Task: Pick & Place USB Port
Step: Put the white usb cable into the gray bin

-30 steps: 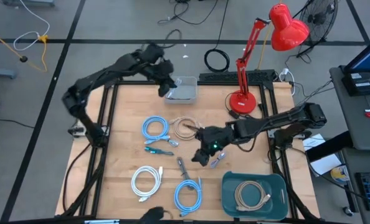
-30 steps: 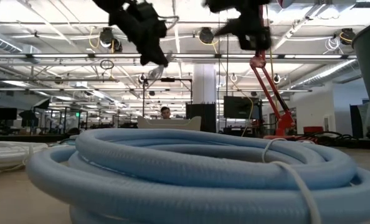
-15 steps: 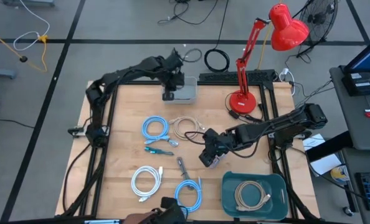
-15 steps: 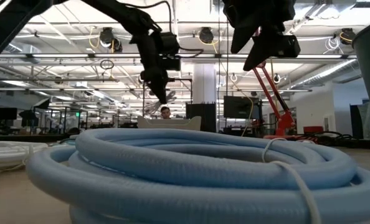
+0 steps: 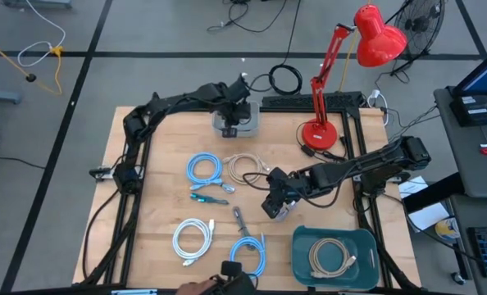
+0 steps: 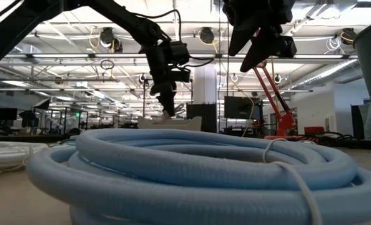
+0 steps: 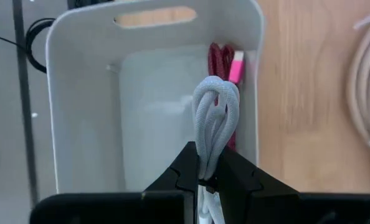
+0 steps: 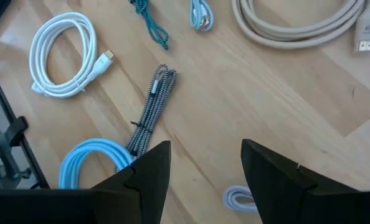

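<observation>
My left gripper (image 5: 231,116) is at the table's far edge, over the white bin (image 5: 248,124), and is shut on a pale grey bundled cable (image 7: 216,115). A red cable (image 7: 225,59) lies in the bin against its wall. In the low view the left gripper (image 6: 167,107) points down just above the bin's rim (image 6: 173,122). My right gripper (image 5: 276,205) is open and empty above the table's middle right. A small grey cable (image 8: 238,199) lies on the wood just under it. My left gripper pinches the folded bundle of pale grey cable (image 7: 208,163) between its two fingers, several strands together. The looped end (image 7: 217,93) sticks out past the fingertips. The fingers point down into the bin. Whether the loop touches the bin's floor cannot be told.
On the wood lie coiled cables: light blue (image 5: 204,170), beige (image 5: 243,168), white (image 5: 193,239), light blue (image 5: 248,256), teal (image 5: 209,195) and a braided black-and-white one (image 8: 151,106). A green bin (image 5: 334,254) with a beige cable stands near right. A red lamp (image 5: 321,135) stands far right.
My left gripper has kept the grey cable over the white bin and has gone down to the bin's rim. My right gripper has shifted a little toward the table's right edge and stays open.
</observation>
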Robot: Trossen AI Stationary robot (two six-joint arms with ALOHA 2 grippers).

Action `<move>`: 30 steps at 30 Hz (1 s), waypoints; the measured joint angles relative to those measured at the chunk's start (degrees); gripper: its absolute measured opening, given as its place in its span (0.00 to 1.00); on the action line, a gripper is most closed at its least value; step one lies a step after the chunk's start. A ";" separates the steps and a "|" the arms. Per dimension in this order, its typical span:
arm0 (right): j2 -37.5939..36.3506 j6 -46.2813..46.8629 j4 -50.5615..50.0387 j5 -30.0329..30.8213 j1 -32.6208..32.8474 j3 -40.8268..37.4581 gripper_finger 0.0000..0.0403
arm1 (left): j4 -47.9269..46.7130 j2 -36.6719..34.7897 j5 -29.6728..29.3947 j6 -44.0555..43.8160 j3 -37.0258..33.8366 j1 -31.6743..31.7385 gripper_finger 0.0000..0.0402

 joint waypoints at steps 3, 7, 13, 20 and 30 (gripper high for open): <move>0.00 -1.04 -0.02 0.17 -0.17 -0.02 0.46 | -0.44 0.30 1.54 -2.20 -0.02 0.17 0.08; 0.00 -2.23 -0.02 0.23 -0.80 -0.02 0.46 | -0.22 1.09 3.30 -3.33 -0.02 0.22 0.08; 0.00 -2.29 0.39 0.11 -0.85 -0.02 0.46 | 0.52 1.86 3.49 -3.67 0.00 -0.39 0.08; 0.00 -2.11 0.99 0.10 -0.84 -0.02 0.46 | 0.64 2.96 3.78 -3.90 -0.02 -0.37 0.08; 0.02 -2.24 1.55 0.21 -0.81 -0.02 0.46 | 1.67 3.34 1.46 -7.10 -0.02 -0.39 0.26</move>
